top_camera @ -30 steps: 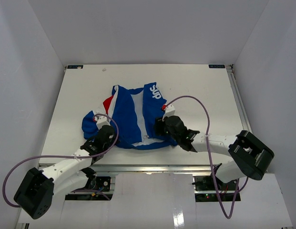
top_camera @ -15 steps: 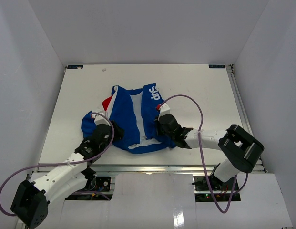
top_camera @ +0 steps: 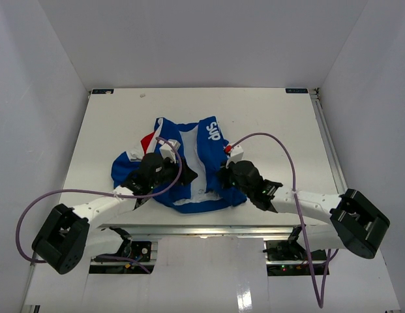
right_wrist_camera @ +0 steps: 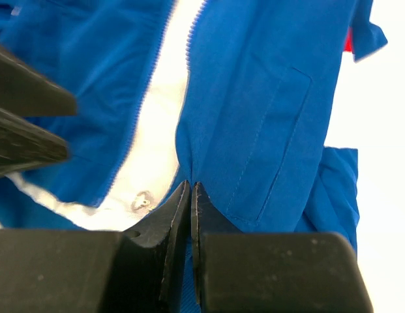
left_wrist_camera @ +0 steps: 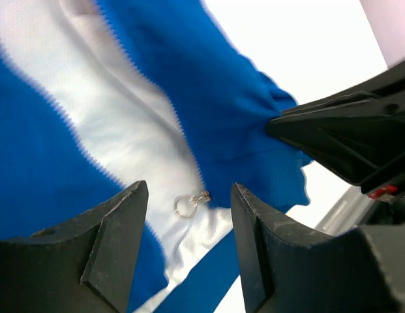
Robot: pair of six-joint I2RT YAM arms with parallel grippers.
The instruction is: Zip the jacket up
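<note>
The jacket [top_camera: 202,145] lies open on the table, blue with a red and white shoulder, white "Sup" lettering and white lining. My left gripper [top_camera: 183,173] hovers over its lower front, open. In the left wrist view the left gripper [left_wrist_camera: 189,189] frames the small ring-shaped zipper pull [left_wrist_camera: 191,203], which touches neither finger. My right gripper [right_wrist_camera: 190,186] is shut on the blue fabric of the jacket [right_wrist_camera: 267,117] at the lower edge of the right front panel, just right of the zipper pull [right_wrist_camera: 142,201]. The two zipper edges stand apart, with white lining [left_wrist_camera: 130,130] between them.
The white table [top_camera: 111,117] has white walls on three sides and a metal rail [top_camera: 209,228] along the near edge. Purple cables [top_camera: 267,138] arc over both arms. The right gripper's black body [left_wrist_camera: 345,140] sits close beside the left gripper's fingers [left_wrist_camera: 267,261].
My left gripper opened and swung right from the jacket's left front panel to over the zipper pull. My right gripper closed on the right front panel's lower edge.
</note>
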